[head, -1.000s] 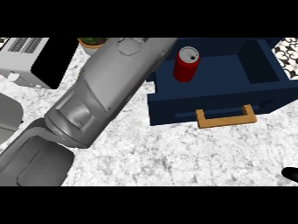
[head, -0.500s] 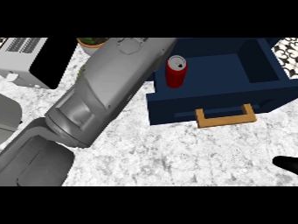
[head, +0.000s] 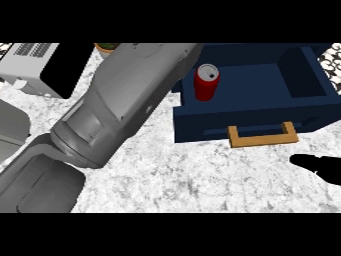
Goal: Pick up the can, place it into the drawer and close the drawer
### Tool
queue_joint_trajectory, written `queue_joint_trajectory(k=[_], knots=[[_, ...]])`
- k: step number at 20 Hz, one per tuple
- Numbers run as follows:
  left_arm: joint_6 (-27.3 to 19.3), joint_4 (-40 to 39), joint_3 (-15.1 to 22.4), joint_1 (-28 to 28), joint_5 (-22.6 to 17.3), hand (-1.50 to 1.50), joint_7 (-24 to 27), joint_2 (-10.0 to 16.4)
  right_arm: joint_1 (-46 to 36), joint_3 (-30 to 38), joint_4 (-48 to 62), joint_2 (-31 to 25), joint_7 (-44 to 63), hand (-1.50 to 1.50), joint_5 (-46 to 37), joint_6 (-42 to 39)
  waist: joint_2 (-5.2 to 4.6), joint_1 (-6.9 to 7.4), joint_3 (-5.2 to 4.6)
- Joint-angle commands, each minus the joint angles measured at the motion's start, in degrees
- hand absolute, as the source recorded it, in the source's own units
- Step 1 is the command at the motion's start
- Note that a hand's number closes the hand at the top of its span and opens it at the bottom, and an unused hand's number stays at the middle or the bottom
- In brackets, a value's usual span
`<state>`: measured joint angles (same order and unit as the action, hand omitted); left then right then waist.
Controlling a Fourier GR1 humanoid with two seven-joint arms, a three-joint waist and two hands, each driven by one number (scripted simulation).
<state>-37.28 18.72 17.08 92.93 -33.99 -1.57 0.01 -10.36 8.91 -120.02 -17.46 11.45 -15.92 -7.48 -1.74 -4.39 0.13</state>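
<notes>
The red can (head: pixel 207 82) is seen standing upright inside the open dark blue drawer (head: pixel 258 92), at its left side, just beside the grey left forearm (head: pixel 121 110), which is laid from near left to far middle. The left hand is not shown. The right hand (head: pixel 328 171) is seen at the near right, on the near side of the drawer's wooden handle (head: pixel 261 136). Whether it is wide or narrow cannot be told.

— What carries everything?
— A counter (head: pixel 195 182) of pale marbled stone.
— What sits on it at the left?
— A white appliance (head: pixel 27 67) with a slotted top and a black side, in the far left corner. Just right of it, at the far edge, is a pot (head: pixel 107 47), mostly hidden.
— And at the right?
— A blue drawer (head: pixel 261 117) stands open, its tan handle (head: pixel 261 136) facing the near edge.
</notes>
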Motion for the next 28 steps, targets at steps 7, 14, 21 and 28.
queue_joint_trajectory(k=[7, 14, 21, 28], knots=[[0.3, -2.6, -0.3, 0.0, -1.1, -1.50, 3.7, 0.0, -8.0, -12.5, 14.5, -0.6, -3.9, -1.50, -21.5, 4.8, 0.17, 2.11, -0.04], [2.9, -4.0, -0.7, 2.0, 0.4, -1.50, 1.3, 1.3, -13.8, -15.9, 32.9, 0.7, -8.8, -1.50, -32.0, 11.3, 0.53, 4.42, -0.05], [1.5, -0.5, -1.3, 1.3, 1.0, -1.50, -0.7, 2.4, -22.0, -17.2, 50.8, 5.7, -12.0, -1.50, -39.3, 21.1, 1.23, 5.67, -0.07], [5.5, 3.0, -0.9, -1.4, 2.3, -1.50, -3.7, 8.2, -31.2, -13.4, 68.8, 7.2, -13.5, -1.50, -43.3, 30.6, 1.40, 7.10, -0.10]])
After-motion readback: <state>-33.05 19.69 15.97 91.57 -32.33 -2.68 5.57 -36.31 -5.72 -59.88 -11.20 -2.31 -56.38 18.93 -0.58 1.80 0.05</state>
